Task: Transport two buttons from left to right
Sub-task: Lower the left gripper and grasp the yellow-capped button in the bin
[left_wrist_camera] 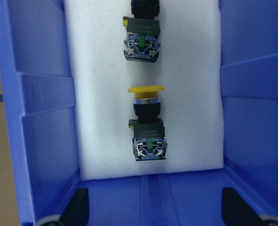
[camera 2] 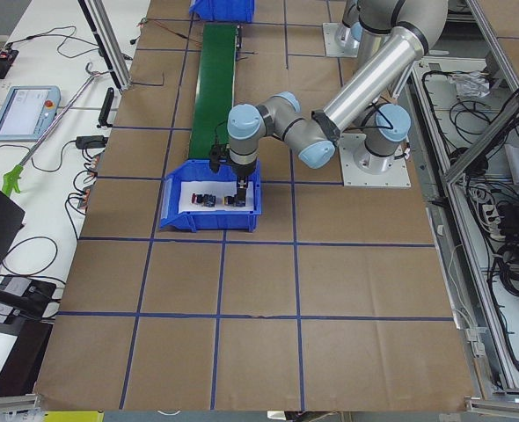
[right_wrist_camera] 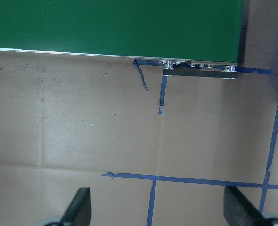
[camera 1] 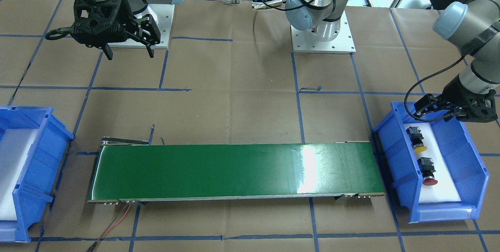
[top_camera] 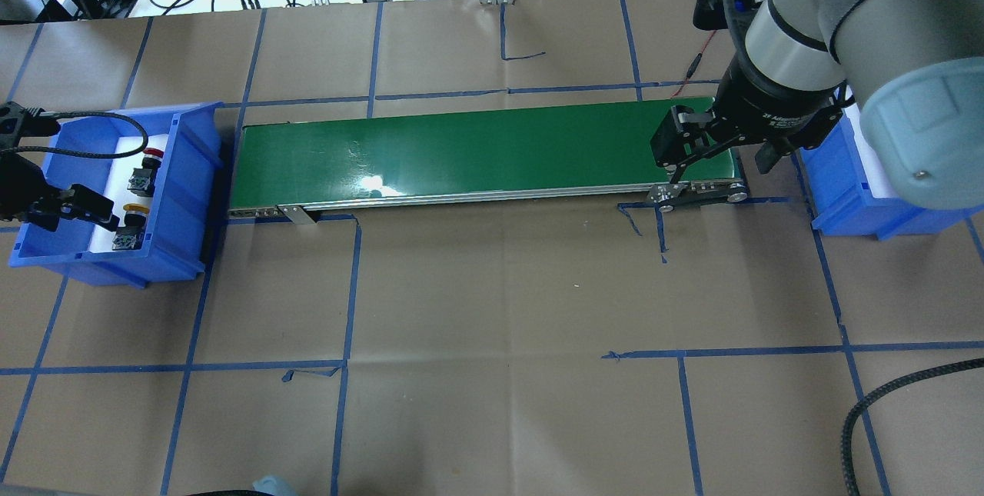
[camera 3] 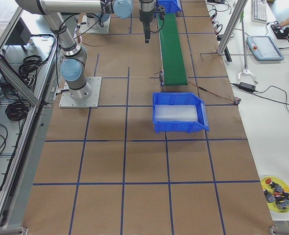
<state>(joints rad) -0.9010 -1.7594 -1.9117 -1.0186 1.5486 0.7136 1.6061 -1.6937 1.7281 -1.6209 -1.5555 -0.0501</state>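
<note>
The yellow-capped button (camera 1: 418, 142) and the red-capped button (camera 1: 427, 172) lie on white foam in the blue bin (camera 1: 474, 166) on my left side. They also show in the overhead view, yellow (top_camera: 129, 223) and red (top_camera: 146, 165). My left gripper (camera 1: 453, 113) hangs open over the bin's near end. In the left wrist view the yellow button (left_wrist_camera: 147, 125) lies just ahead of the open gripper (left_wrist_camera: 153, 209), and the red one's body (left_wrist_camera: 141, 35) lies beyond it. My right gripper (camera 1: 129, 52) is open and empty above the table, and it also shows overhead (top_camera: 723, 154).
A green conveyor belt (camera 1: 234, 172) runs between the two bins. A second blue bin (camera 1: 23, 170) with white foam stands at the belt's other end, on my right side. The belt's end (right_wrist_camera: 115, 23) shows in the right wrist view, beyond the taped brown paper.
</note>
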